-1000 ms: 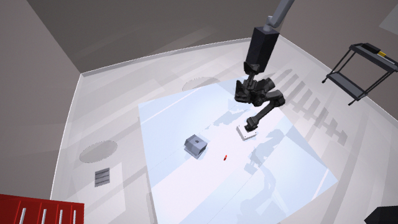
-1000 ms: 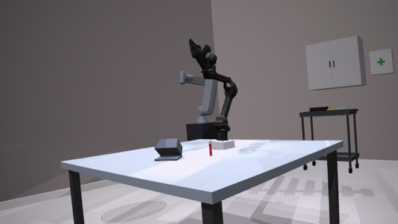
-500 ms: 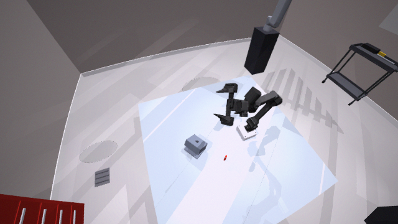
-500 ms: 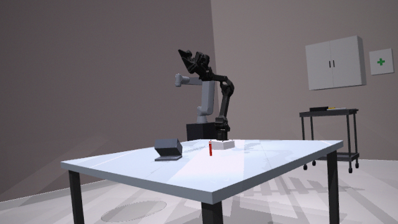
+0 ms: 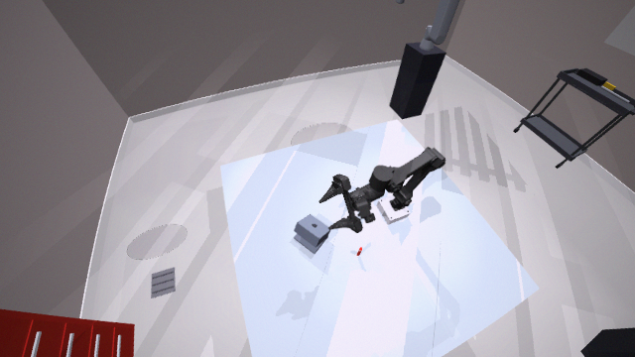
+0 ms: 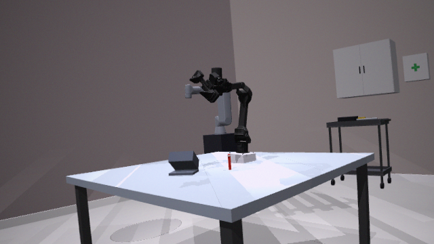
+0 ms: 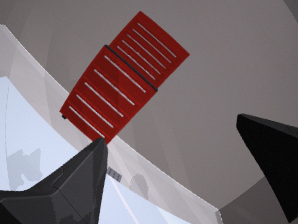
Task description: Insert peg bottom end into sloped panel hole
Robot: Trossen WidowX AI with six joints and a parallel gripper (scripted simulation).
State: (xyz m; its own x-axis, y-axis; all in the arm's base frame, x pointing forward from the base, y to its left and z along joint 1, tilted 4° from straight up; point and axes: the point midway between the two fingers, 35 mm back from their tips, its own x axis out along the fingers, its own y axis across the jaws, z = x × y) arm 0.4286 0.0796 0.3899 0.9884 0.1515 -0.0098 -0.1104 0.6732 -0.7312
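A grey sloped panel [image 5: 313, 231], one hole in its face, sits toward the left of the pale bench [image 5: 278, 297]. Above and just right of it hangs the pincer [image 5: 336, 208], its fingers spread wide apart with nothing between them. The red peg [image 5: 359, 250] stands upright on the bench further right, apart from both panel and pincer. The arm's white base plate [image 5: 392, 214] lies beyond.
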